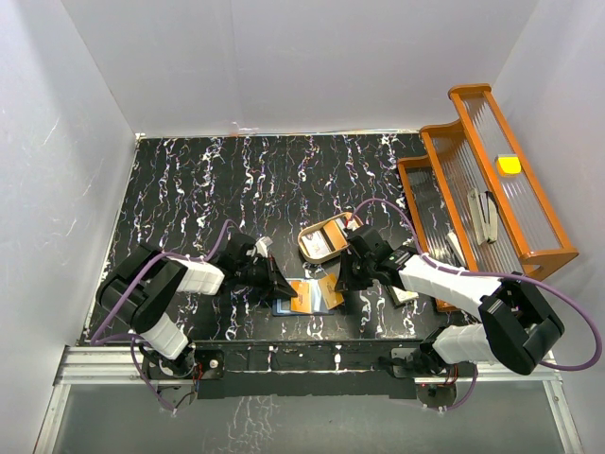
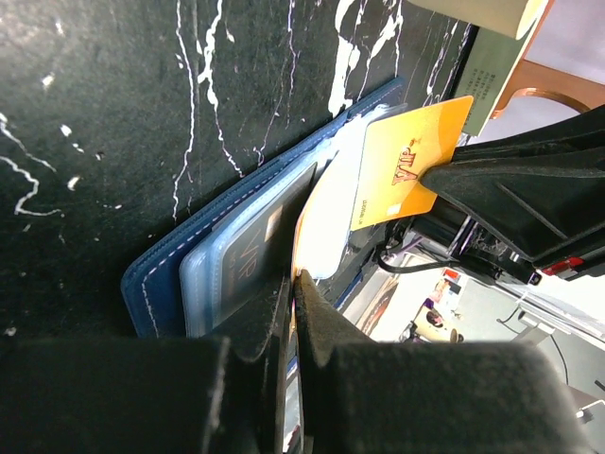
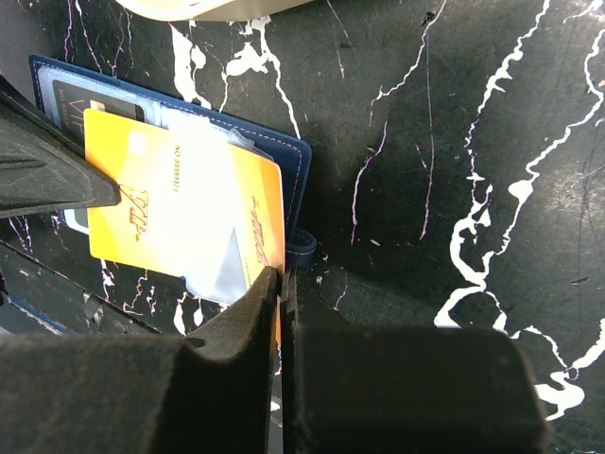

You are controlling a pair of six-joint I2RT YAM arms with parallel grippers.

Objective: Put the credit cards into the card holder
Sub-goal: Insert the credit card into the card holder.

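Right gripper (image 3: 281, 279) pinches the orange card (image 3: 161, 218) over the open card holder (image 3: 284, 151); left gripper (image 2: 295, 284), pressed together, sits at its nine o'clock.

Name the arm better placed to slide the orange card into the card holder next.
Right. The right pincer is shut on the orange card, which already lies over the open card holder. The left pincer looks clamped on another orange card, so it should steady that.

Overhead view bright and even, diffuse light bouncing off white walls (image 1: 284, 57); soft shadows on the black marbled desk (image 1: 189, 189). Wrist views dimmer. Near fingers (image 2: 378, 388) dark, out of focus. Glare patch on orange card (image 3: 123, 227). Left wrist background overexposed.
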